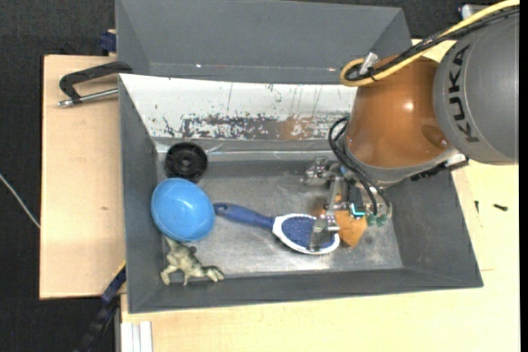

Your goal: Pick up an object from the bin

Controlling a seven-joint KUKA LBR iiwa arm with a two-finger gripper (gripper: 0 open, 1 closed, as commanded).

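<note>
1. Down on the floor of the bin, right of its middle in the camera view, the jaws hang low over the white-rimmed head of a blue-handled brush, the likeliest thing to be picked.
2. Whether the jaws are open, closed or already gripping the rim I cannot tell; cables and the orange-covered wrist crowd that spot.
3. The brush lies flat with its handle pointing left, so its head is the end nearest an arm coming from the right. That probably explains the position.
4. A small orange piece sits just beside the head.
5. A blue ball touches the handle's far end. A black cap and an olive toy figure lie well apart from the jaws, leaving room.
</note>
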